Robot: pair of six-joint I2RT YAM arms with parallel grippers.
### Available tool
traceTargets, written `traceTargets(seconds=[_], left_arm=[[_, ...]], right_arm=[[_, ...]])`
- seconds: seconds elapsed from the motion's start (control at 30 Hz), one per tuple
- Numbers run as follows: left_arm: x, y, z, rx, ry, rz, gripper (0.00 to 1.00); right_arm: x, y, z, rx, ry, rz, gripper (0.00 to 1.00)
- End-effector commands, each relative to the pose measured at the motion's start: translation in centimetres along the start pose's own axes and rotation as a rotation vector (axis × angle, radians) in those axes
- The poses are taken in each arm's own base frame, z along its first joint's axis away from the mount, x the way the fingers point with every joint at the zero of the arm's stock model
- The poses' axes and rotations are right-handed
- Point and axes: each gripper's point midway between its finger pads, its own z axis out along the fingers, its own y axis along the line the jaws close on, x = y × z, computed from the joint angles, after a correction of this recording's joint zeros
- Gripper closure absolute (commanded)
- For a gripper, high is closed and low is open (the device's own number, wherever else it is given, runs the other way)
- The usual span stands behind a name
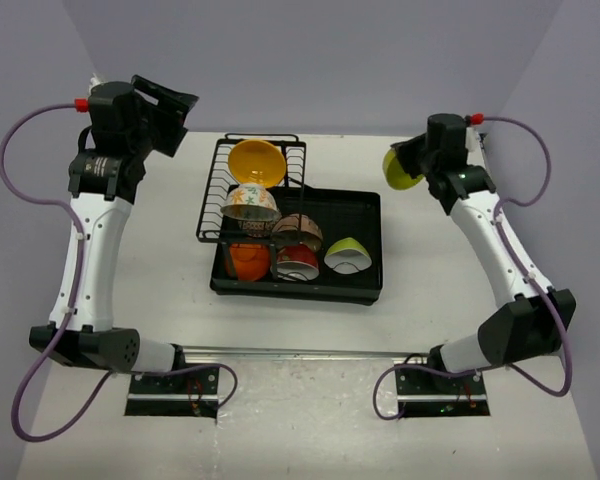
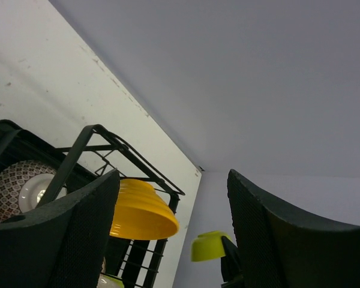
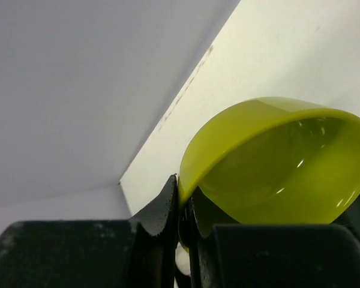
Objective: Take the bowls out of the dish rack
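A lime green bowl (image 1: 402, 168), upper right in the top view, is gripped by its rim in the right pincer (image 3: 183, 210), well apart from the central dish rack (image 1: 372, 215) holding seven more bowls (image 1: 256, 160). The left pincer (image 2: 173, 204), upper left, gapes empty.

Black dish rack (image 1: 212, 190): yellow-orange bowl (image 1: 256, 161) stands on edge in the wire slots, floral bowl (image 1: 250, 205) just in front. In the tray lie the brown speckled bowl (image 1: 297, 231), orange bowl (image 1: 248, 260), red bowl (image 1: 296, 262) and lime bowl (image 1: 347, 254). The second lime bowl (image 3: 276, 162) is out, its rim pinched in the right end effector (image 3: 183, 210).
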Motion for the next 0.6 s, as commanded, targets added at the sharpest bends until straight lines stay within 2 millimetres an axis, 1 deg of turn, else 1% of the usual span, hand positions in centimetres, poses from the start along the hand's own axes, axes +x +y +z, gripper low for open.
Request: traceTargets(seconds=[0.0, 0.03, 0.1, 0.13, 0.17, 0.2, 0.23, 0.27, 0.3, 0.33, 0.37, 0.4, 0.43, 0.47, 0.5, 0.53, 0.57], left_arm=[[1.0, -2.4, -1.0, 0.042, 0.085, -0.007, 0.27], [1.3, -2.2, -1.2, 0.024, 0.103, -0.020, 0.27], [1.3, -2.8, -2.0, 0.031, 0.107, -0.070, 0.27], [1.4, -2.9, -2.5, 0.028, 0.106, -0.092, 0.26], [1.4, -3.1, -3.1, 0.024, 0.105, -0.149, 0.26], [1.8, -2.8, -3.4, 0.007, 0.117, -0.175, 0.27], [2.0, -2.8, -3.6, 0.007, 0.121, -0.202, 0.27], [2.3, -3.1, -3.9, 0.008, 0.128, -0.241, 0.27], [2.7, -3.2, -4.2, 0.010, 0.141, -0.257, 0.27], [3.1, -3.3, -4.3, 0.013, 0.162, -0.273, 0.27], [3.4, -3.4, -4.3, 0.013, 0.179, -0.292, 0.27], [3.8, -3.8, -4.4, 0.018, 0.198, -0.291, 0.29], [4.0, -3.7, -4.3, 0.008, 0.202, -0.291, 0.29], [4.2, -3.6, -4.1, -0.005, 0.204, -0.283, 0.29], [4.8, -3.6, -4.3, -0.016, 0.215, -0.273, 0.29], [4.9, -4.2, -4.7, -0.007, 0.220, -0.266, 0.29], [5.2, -4.2, -4.6, -0.015, 0.227, -0.259, 0.29]], right_arm=[[-4.4, -2.6, -3.6, 0.148, -0.069, -0.168, 1.00], [-5.5, -4.5, -4.0, 0.223, -0.075, -0.179, 1.00], [-6.4, -6.7, -4.1, 0.297, -0.085, -0.178, 1.00], [-6.4, -8.6, -4.3, 0.365, -0.077, -0.184, 1.00], [-7.2, -10.0, -4.3, 0.408, -0.096, -0.172, 1.00], [-7.2, -11.1, -4.1, 0.438, -0.090, -0.170, 1.00], [-6.8, -13.0, -3.7, 0.487, -0.071, -0.161, 1.00], [-7.2, -14.2, -3.4, 0.517, -0.066, -0.146, 1.00], [-6.7, -15.6, -2.5, 0.558, -0.040, -0.144, 1.00], [-5.9, -16.4, -1.9, 0.573, 0.002, -0.137, 1.00], [-6.8, -17.8, -1.4, 0.607, 0.003, -0.107, 1.00], [-6.3, -19.2, -0.1, 0.651, 0.039, -0.105, 1.00], [-6.1, -19.7, 0.4, 0.669, 0.058, -0.101, 1.00], [-6.0, -20.6, 0.8, 0.705, 0.072, -0.095, 1.00], [-6.0, -21.5, 0.9, 0.749, 0.086, -0.096, 1.00], [-5.8, -22.9, 1.5, 0.812, 0.112, -0.104, 1.00], [-6.3, -23.8, 1.6, 0.852, 0.103, -0.116, 1.00]])
